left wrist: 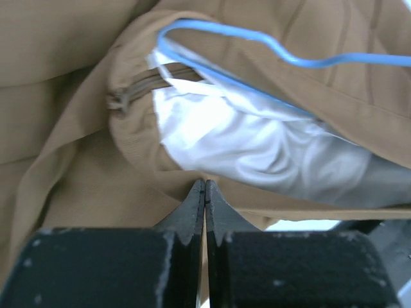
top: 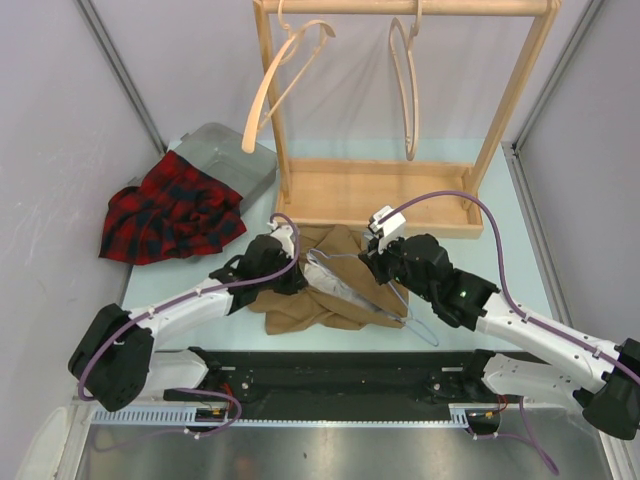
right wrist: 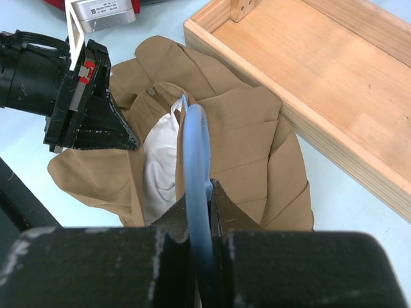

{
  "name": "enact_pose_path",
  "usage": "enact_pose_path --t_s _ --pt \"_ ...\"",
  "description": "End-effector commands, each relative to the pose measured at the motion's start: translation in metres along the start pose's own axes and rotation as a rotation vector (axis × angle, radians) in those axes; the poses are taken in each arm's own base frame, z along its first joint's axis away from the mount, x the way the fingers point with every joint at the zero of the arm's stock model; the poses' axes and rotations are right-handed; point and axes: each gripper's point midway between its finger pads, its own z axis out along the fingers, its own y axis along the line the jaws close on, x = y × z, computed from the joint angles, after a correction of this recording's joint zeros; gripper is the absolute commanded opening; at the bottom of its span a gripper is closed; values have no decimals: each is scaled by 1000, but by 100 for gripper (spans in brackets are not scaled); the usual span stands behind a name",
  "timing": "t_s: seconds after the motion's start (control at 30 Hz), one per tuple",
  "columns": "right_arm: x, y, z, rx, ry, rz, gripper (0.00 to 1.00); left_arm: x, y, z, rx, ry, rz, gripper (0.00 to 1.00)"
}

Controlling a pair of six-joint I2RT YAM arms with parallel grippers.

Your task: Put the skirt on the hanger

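Fingers (left wrist: 190, 217) of left gripper (left wrist: 204, 192) closed beside waistband of tan lined skirt (left wrist: 77, 160); right gripper (right wrist: 204, 205) clenched on thin blue wire hanger (right wrist: 194, 147). Hanger end judged inside waist; threading unfinished.

A light wooden rack's tray base (top: 340, 190) walls off the far side of the crumpled tan skirt (top: 300, 310) and its thin blue wire hanger (right wrist: 195, 147). Bare pale-blue tabletop (top: 520, 245) lies open to the right; a red tartan cloth (top: 175, 210) fills the far left.
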Motion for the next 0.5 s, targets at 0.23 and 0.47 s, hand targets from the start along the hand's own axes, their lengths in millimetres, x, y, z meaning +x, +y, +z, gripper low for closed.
enact_pose_path --t_s 0.23,0.47 --pt "-11 -1 -2 21 -43 18 0 -42 8 -5 -75 -186 38 22" --pt "-12 1 -4 34 -49 18 0 -56 -9 -10 6 -258 70 29"
